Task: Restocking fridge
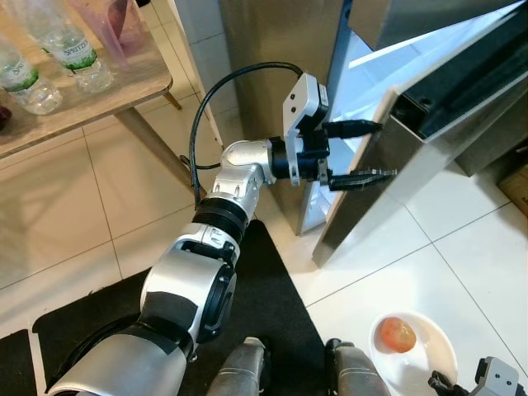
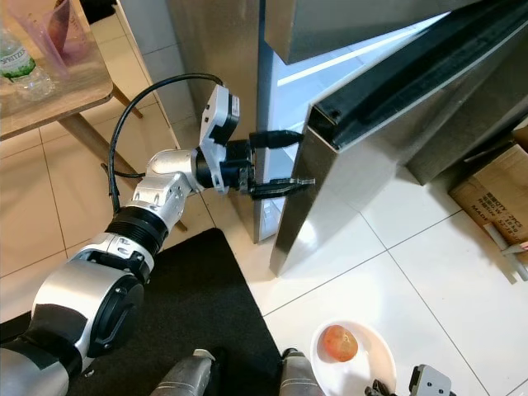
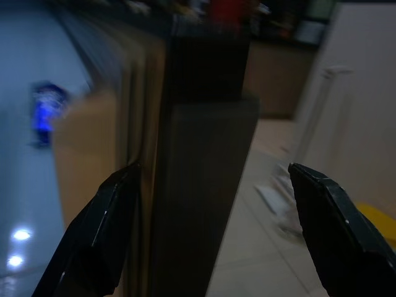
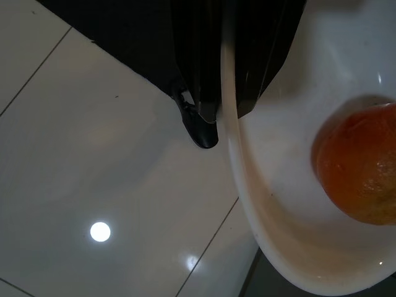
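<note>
Right wrist view sits nearest the load: the right gripper has its two black fingers pressed together on the rim of a white bowl, one finger on each face of the thin wall, low beside the robot's own legs. An orange-red fruit lies loose in the bowl's hollow, touching nothing but the glazed bottom. The bowl looks stiff, smooth and breakable, and a pinch at one edge leaves its weight hanging off to the side; I judge it will want to tip and slide in the fingers, and the round fruit will roll toward whichever side drops. Keeping the bowl level matters more than speed, and a grip deeper over the rim would be safer.

Farther out, the left arm reaches forward to the fridge door, which stands ajar with pale light coming from the fridge behind it. The left gripper is spread wide, one finger on each side of the door's free edge, not closed on it. The door is heavy and rigid, and that edge is the place to take it.

Beyond, at the left, water bottles stand on a wooden table.
</note>
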Controlling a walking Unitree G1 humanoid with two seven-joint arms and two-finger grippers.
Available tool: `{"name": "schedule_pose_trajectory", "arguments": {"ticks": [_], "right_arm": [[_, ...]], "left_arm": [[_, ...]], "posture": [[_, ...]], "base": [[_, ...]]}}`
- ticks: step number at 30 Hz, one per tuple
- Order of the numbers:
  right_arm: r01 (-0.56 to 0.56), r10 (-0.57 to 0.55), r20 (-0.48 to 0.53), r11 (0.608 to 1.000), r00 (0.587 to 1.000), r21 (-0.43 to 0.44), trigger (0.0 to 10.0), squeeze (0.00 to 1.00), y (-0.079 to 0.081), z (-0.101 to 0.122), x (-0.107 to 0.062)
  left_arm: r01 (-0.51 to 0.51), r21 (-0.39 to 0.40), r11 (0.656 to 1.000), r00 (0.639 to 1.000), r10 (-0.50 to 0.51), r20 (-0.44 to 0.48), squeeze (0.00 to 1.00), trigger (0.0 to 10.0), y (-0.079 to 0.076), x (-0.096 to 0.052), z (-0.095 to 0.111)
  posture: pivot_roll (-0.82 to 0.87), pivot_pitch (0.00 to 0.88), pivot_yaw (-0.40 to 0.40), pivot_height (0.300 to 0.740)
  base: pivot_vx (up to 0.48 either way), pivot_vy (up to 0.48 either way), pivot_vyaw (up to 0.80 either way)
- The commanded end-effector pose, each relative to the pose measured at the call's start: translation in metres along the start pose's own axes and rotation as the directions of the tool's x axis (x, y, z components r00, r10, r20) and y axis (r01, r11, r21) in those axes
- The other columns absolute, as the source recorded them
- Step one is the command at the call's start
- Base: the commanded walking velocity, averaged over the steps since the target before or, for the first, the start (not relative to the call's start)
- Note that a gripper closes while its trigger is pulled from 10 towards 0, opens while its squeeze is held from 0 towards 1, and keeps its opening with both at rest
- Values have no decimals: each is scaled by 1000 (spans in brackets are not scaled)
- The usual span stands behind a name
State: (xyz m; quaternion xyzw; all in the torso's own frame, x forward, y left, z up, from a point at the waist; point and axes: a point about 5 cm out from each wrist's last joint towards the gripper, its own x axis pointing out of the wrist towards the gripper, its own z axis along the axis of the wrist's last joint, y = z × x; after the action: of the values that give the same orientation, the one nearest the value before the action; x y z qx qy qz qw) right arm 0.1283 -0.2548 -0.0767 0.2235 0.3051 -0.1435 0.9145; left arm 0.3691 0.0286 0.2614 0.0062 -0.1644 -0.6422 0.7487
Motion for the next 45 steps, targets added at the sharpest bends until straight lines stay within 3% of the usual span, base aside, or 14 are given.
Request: {"name": "schedule_pose_trajectory", "arguments": {"ticks": [1, 5, 15, 23, 26, 27, 28, 29, 34, 38, 39, 40, 41, 45], "right_arm": [[-45, 50, -210, 999, 976, 30, 10000, 0, 17, -49, -11], [-45, 50, -203, 998, 978, 33, 10000, 0, 22, -45, -6], [-33, 41, -201, 999, 979, 40, 10000, 0, 27, -39, 1], [-26, 33, -202, 999, 979, 37, 10000, 0, 26, -36, 3], [-25, 31, -202, 999, 979, 34, 10000, 0, 26, -34, 4], [-23, 29, -203, 999, 979, 31, 10000, 0, 26, -33, 5], [-23, 29, -203, 999, 979, 31, 10000, 0, 26, -33, 5], [-22, 27, -205, 999, 978, 28, 10000, 0, 26, -31, 6], [-20, 24, -208, 1000, 978, 21, 10000, 0, 25, -30, 7], [-14, 17, -210, 1000, 978, 14, 10000, 0, 22, -27, 7], [-14, 17, -210, 1000, 978, 14, 10000, 0, 22, -27, 7], [-12, 14, -210, 1000, 978, 10, 10000, 0, 22, -26, 8], [-12, 13, -210, 1000, 978, 9, 10000, 0, 21, -25, 8], [-11, 12, -209, 1000, 978, 6, 10000, 0, 21, -23, 9]], "left_arm": [[39, 64, 997, 995, -45, 91, 0, 10000, 0, 16, 31], [59, 32, 998, 993, -62, 102, 0, 10000, -6, 17, 28], [232, -174, 957, 973, -226, 54, 0, 10000, -85, 18, -43], [84, -300, 950, 996, -89, -2, 0, 10000, -89, -9, -75], [-67, -370, 927, 996, 40, -81, 0, 10000, -86, -36, -101], [-248, -439, 864, 963, 171, -207, 0, 10000, -93, -72, -134], [-248, -439, 864, 963, 171, -207, 0, 10000, -93, -72, -134], [-385, -470, 794, 914, 257, -315, 0, 10000, -101, -100, -156], [-584, -462, 667, 798, 371, -474, 0, 10000, -114, -138, -181], [-845, -370, 386, 532, 536, -655, 0, 10000, -127, -191, -204], [-845, -370, 386, 532, 536, -655, 0, 10000, -127, -191, -204], [-916, -325, 235, 400, 603, -691, 0, 10000, -125, -205, -207], [-933, -308, 186, 354, 625, -695, 0, 10000, -123, -208, -207], [-944, -288, 163, 322, 650, -688, 0, 10000, -115, -204, -204]], "posture": [[-135, 281, 106, 740], [-127, 264, 111, 740], [-115, 213, 110, 740], [-105, 193, 102, 740], [-101, 186, 99, 740], [-97, 180, 94, 740], [-97, 180, 94, 740], [-95, 178, 91, 740], [-95, 172, 87, 740], [-97, 162, 74, 740], [-97, 162, 74, 740], [-99, 160, 70, 740], [-99, 157, 68, 740], [-100, 139, 60, 740]], "base": [[0, 0, 0], [0, 0, 0], [0, 0, 0], [0, 0, 0], [0, 0, 0], [0, 0, 0], [0, 0, 0], [0, 0, 0], [0, 0, 0], [0, 0, 0], [0, 0, 0], [0, 0, 0], [0, 0, 0], [0, 0, 0]]}}
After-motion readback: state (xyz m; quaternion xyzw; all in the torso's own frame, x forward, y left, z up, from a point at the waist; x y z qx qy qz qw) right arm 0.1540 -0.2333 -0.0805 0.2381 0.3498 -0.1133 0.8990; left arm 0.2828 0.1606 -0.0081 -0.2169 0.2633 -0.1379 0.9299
